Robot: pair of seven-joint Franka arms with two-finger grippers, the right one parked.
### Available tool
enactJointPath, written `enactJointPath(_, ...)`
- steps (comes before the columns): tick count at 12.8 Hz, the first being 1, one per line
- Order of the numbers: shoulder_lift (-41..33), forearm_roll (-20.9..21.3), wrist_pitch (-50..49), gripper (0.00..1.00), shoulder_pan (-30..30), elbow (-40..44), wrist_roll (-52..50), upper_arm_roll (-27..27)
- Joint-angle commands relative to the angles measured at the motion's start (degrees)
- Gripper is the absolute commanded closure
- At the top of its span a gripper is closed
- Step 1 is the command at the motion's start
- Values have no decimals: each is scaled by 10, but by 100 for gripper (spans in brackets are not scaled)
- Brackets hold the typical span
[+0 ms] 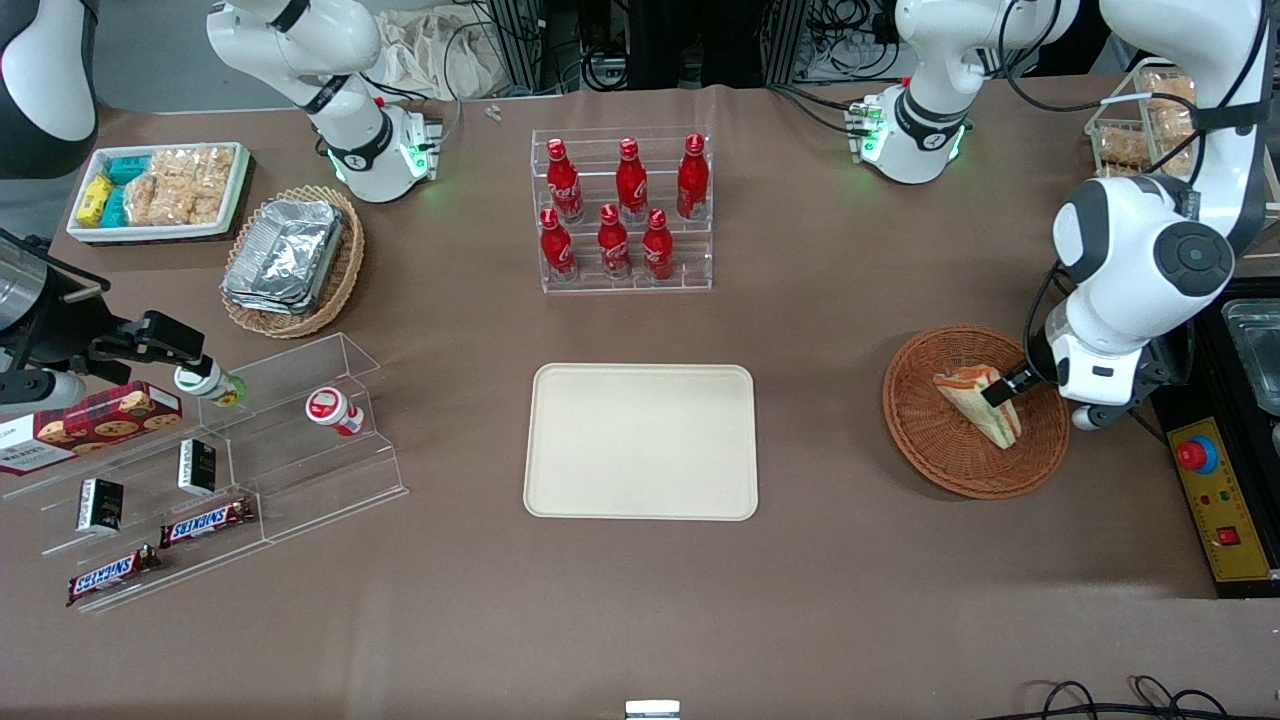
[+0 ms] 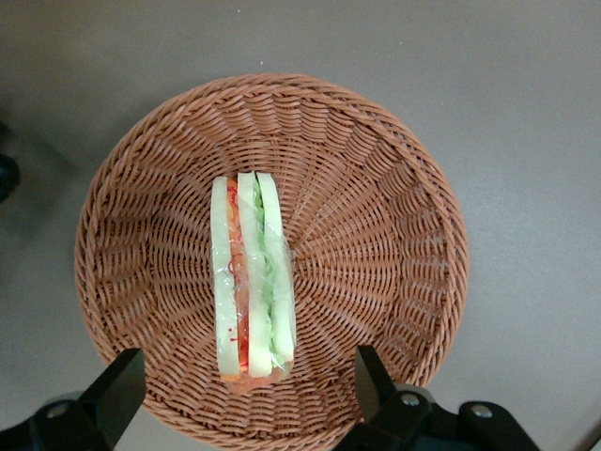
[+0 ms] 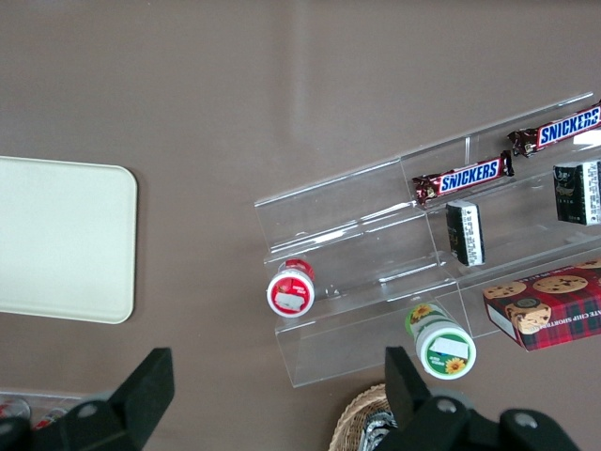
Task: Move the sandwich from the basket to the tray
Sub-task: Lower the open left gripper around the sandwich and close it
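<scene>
The sandwich (image 1: 975,402) is a wrapped wedge with pale bread and green and orange-red filling. It lies in the round reddish-brown wicker basket (image 1: 940,455) toward the working arm's end of the table. My left gripper (image 1: 1008,387) hovers high over the basket, open, with one finger on each side of the sandwich's end, not touching it. In the left wrist view the sandwich (image 2: 250,282) stands on edge in the basket (image 2: 376,216), between the spread fingers (image 2: 371,381). The cream-beige tray (image 1: 640,440) lies bare at the table's middle and also shows in the right wrist view (image 3: 56,235).
A clear rack of red bottles (image 1: 622,210) stands farther from the front camera than the tray. A control box with a red button (image 1: 1215,500) sits beside the basket. An oval basket of foil trays (image 1: 292,258), a snack tray (image 1: 160,190) and a clear shelf (image 1: 230,460) lie toward the parked arm's end.
</scene>
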Motion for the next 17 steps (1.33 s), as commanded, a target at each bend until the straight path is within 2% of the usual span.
enactJointPath(1, 11, 7, 52, 1, 1, -18, -36, -4)
enactJointPath(12, 33, 6, 141, 1, 1, -84, -40, -4)
enactJointPath(15, 47, 6, 207, 1, 2, -115, -40, -4)
enactJointPath(16, 51, 6, 231, 2, 2, -124, -39, -3)
enactJointPath(17, 54, 6, 237, 12, 2, -125, -39, -4)
